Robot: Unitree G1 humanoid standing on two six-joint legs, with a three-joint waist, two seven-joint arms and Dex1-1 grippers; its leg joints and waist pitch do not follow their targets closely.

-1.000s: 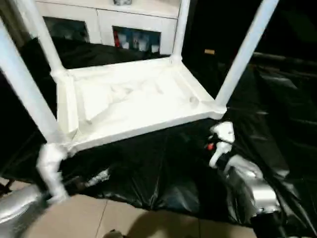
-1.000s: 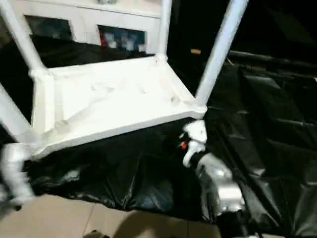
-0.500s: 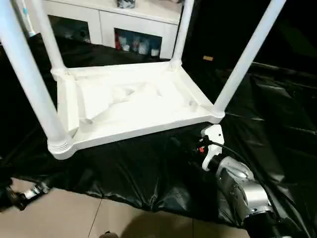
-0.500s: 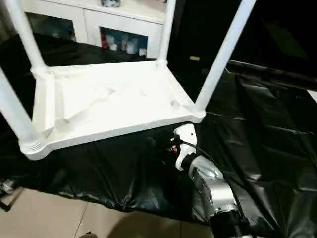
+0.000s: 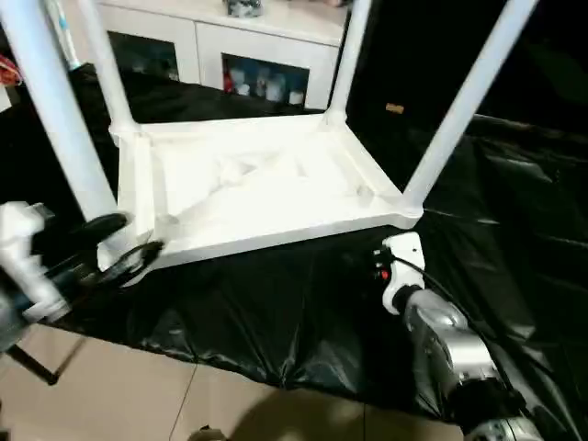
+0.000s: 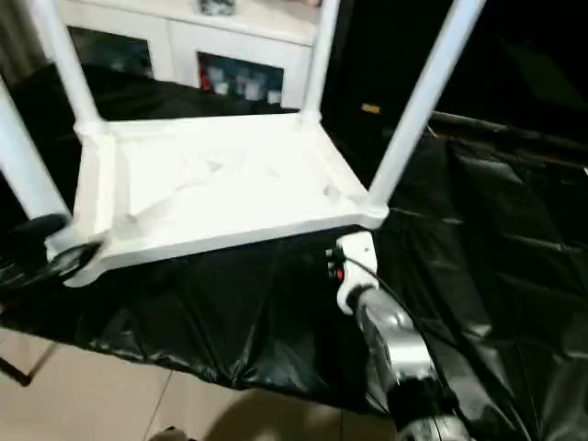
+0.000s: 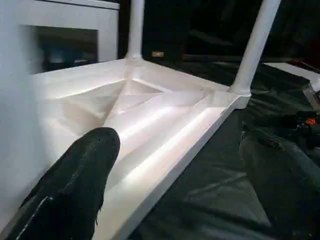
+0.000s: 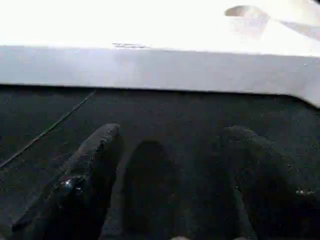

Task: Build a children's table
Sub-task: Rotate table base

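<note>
The children's table lies upside down on the black sheet, its ribbed white top (image 5: 257, 184) facing up. Its legs stand upright at the corners, one at the near left (image 5: 55, 119) and one at the near right (image 5: 459, 101). My left gripper (image 5: 129, 241) is open at the near-left corner, just in front of that leg. In the left wrist view the top's front rim (image 7: 165, 155) runs between its fingers (image 7: 75, 185). My right gripper (image 8: 175, 172) is open and low over the sheet, facing the top's front edge (image 8: 150, 67) near the right corner, apart from it.
A white cabinet with glass doors (image 5: 248, 55) stands behind the table. The black sheet (image 5: 514, 202) spreads to the right and hangs over the front edge. Tiled floor (image 5: 138, 386) shows below it. My silver right forearm (image 5: 446, 344) reaches in from the lower right.
My left gripper has come up from low at the left to the table's near-left corner. The right arm has hardly moved. The camera has shifted a little.
</note>
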